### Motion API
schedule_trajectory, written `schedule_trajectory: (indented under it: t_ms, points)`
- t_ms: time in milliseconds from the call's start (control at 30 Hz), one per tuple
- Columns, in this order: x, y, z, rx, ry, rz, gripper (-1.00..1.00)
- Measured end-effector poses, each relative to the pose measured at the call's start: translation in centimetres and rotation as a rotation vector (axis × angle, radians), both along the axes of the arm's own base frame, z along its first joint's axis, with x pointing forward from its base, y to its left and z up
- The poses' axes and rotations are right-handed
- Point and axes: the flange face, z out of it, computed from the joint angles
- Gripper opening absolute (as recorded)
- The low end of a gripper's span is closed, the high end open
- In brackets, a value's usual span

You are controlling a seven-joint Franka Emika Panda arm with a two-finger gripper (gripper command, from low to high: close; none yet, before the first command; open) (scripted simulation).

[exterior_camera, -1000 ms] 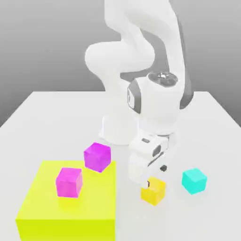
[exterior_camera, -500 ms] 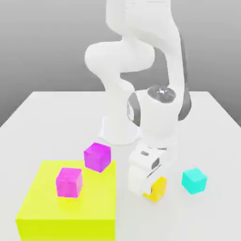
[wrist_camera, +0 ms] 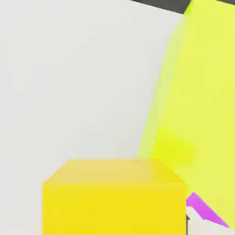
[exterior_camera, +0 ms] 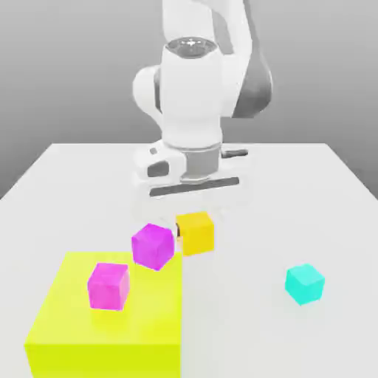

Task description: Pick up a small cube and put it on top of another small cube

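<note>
Now the small plain yellow cube (exterior_camera: 196,232) is held clear of the white tabletop (exterior_camera: 325,214), clamped between the closed fingers of the white two-finger gripper (exterior_camera: 193,215). A second ago it sat on the table near the small cyan cube (exterior_camera: 305,283), with the jaws spread around it; since then it has been grasped, lifted and carried toward the exterior view's left. It now hangs just beside the small magenta cube (exterior_camera: 153,246) at the corner of the large flat yellow-green block (exterior_camera: 103,325). A second magenta cube (exterior_camera: 108,285) rests on that block. The pick is judged complete; placement on another cube is not yet done.
</note>
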Motion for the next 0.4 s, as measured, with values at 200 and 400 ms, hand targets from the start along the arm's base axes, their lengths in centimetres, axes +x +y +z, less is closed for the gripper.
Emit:
schedule_trajectory:
  t_ms: [200, 400]
  points:
    - [-1.9, -3.8, 1.3, -0.008, 0.002, -0.268, -1.0]
    - [-2.1, -3.9, -2.5, -0.011, 0.002, -0.277, 1.0]
